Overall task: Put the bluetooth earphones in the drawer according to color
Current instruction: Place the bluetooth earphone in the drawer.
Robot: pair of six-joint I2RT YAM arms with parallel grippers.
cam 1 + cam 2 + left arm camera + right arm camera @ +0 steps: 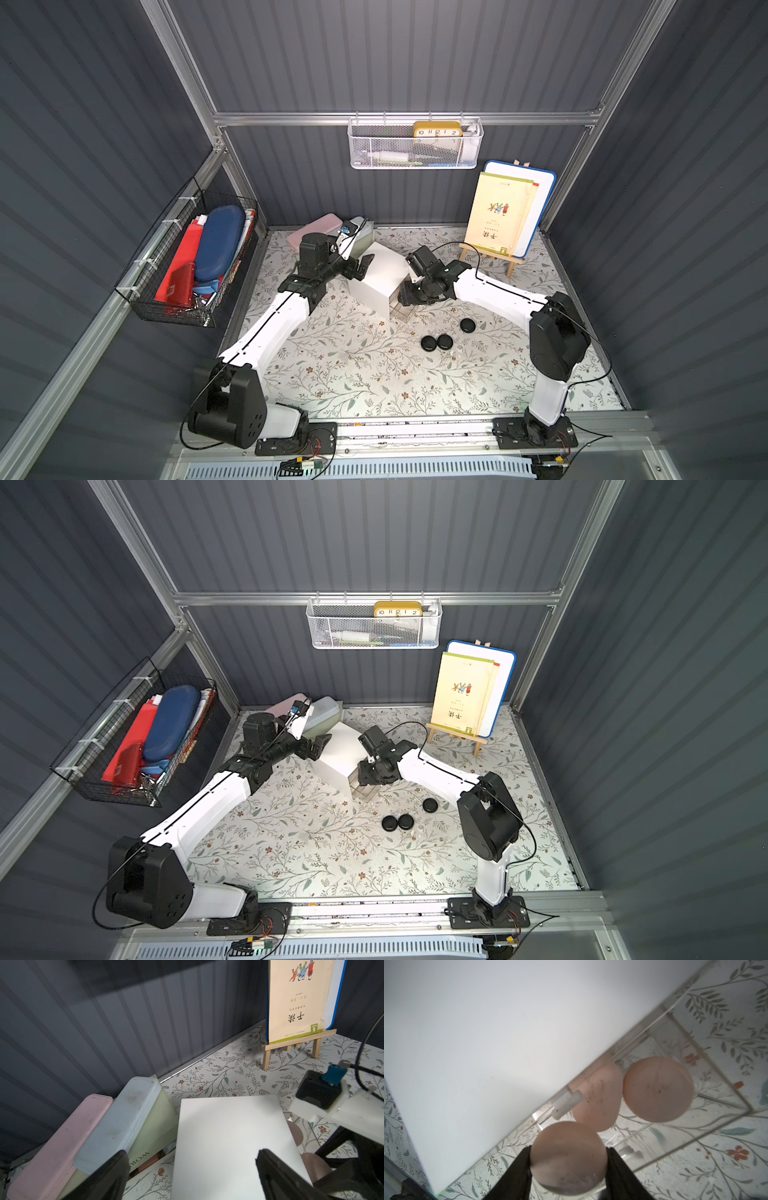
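I see my right gripper (569, 1150) clamped on a pink earphone case (568, 1159) at the cabinet's (376, 274) pulled-out clear drawer (716, 1067). Two pink cases (658, 1088) lie inside. My left gripper (191, 1153) gapes over the cabinet top. Three black cases (436, 343) lie in front of the cabinet. The green box (145, 1155) behind the cabinet reads "WOR".

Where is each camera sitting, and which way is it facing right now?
Top views: high over the front edge, looking down at the table; both arms show, left gripper and right gripper flanking the cabinet.
Left wrist: faces across the cabinet top toward the book; its open fingers show.
Right wrist: faces down into the open drawer; its fingers clamp a pink earphone.
Shared: every view shows the cabinet.
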